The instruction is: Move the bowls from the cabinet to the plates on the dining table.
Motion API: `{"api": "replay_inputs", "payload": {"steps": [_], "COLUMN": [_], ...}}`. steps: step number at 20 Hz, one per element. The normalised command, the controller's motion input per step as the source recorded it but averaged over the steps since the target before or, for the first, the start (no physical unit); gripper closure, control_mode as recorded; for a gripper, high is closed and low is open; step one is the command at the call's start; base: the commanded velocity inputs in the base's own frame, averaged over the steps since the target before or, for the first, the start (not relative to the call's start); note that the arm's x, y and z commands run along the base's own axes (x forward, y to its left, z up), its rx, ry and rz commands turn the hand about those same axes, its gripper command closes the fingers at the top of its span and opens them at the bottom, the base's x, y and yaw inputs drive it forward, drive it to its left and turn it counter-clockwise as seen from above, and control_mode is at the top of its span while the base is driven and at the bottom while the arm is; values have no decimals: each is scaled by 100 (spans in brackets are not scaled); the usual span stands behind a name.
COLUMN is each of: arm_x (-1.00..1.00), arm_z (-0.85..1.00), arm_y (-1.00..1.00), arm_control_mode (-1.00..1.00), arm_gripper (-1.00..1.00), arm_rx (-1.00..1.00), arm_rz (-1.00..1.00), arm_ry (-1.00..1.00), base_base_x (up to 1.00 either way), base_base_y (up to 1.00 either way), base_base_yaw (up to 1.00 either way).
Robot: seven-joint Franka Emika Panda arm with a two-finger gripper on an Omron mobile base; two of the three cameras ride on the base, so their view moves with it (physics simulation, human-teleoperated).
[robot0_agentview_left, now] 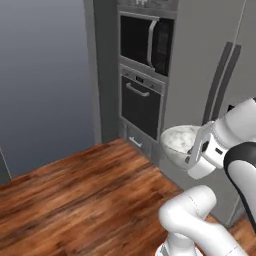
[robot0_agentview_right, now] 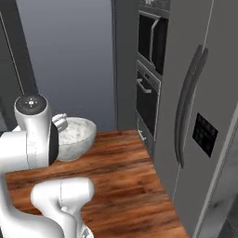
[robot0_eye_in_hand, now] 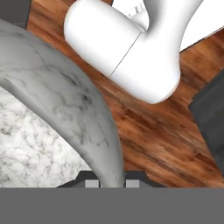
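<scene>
So the gripper (robot0_eye_in_hand: 112,181) is pinched tight on the rim of the white marble bowl (robot0_agentview_left: 179,141), wall sandwiched between both fingertips. The bowl's up in the air over the wood floor (robot0_agentview_left: 85,190), in front of the built-in oven (robot0_agentview_left: 141,102).

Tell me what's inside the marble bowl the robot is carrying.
The marble bowl looks empty: its speckled inner wall shows bare in both base views. The hand grips its rim, and the near rim hides the very bottom, so that part cannot be checked.
</scene>
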Motion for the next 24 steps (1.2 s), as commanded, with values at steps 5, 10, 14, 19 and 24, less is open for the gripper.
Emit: {"api": "replay_inputs", "payload": {"steps": [5, 10, 14, 19, 24], "arm_x": [0, 0, 0, 0, 0], "arm_z": [0, 0, 0, 0, 0], "arm_y": [0, 0, 0, 0, 0], "arm_control_mode": [100, 100, 100, 100, 100], "arm_gripper": [100, 100, 100, 100, 100], "arm_rx": [0, 0, 0, 0, 0], "arm_rz": [0, 0, 0, 0, 0], "arm_ry": [0, 0, 0, 0, 0], "base_base_x": [2, 0, 0, 42, 66], "base_base_y": [44, 53, 23, -41, -97], "base_base_yaw": [54, 56, 55, 46, 27]}}
